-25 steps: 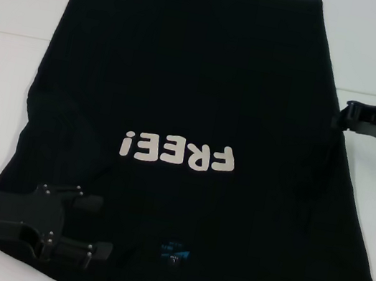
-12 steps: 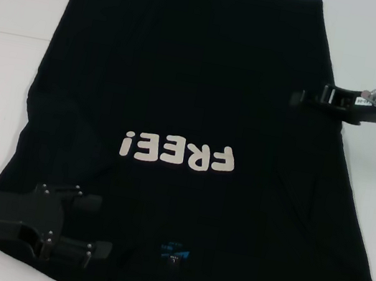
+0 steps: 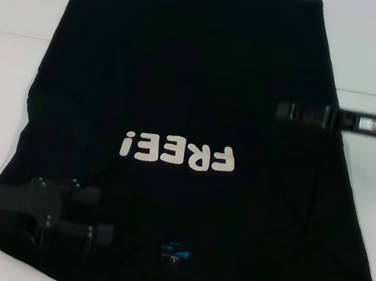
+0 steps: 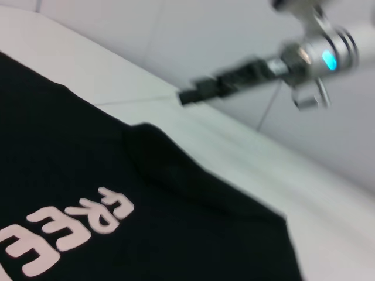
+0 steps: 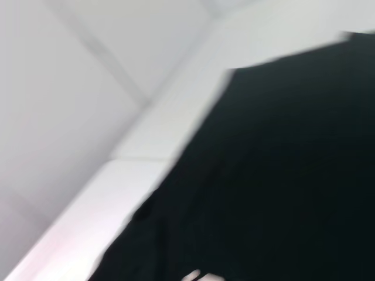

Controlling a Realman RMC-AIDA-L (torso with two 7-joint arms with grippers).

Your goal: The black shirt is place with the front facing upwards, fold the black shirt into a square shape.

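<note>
Your right gripper (image 3: 284,110) has swung in over the black shirt (image 3: 185,74) at 3 o'clock; jaw state unclear. Left gripper (image 3: 105,217) hovers at 8 o'clock, jaws apart; sleeves already folded in.

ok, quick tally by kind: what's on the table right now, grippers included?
Shirts: 1, the black shirt, lying flat with the lettering up.
Grippers: 2, the left gripper over the shirt's near left corner, the right gripper over its right edge.
Total: 3.
</note>
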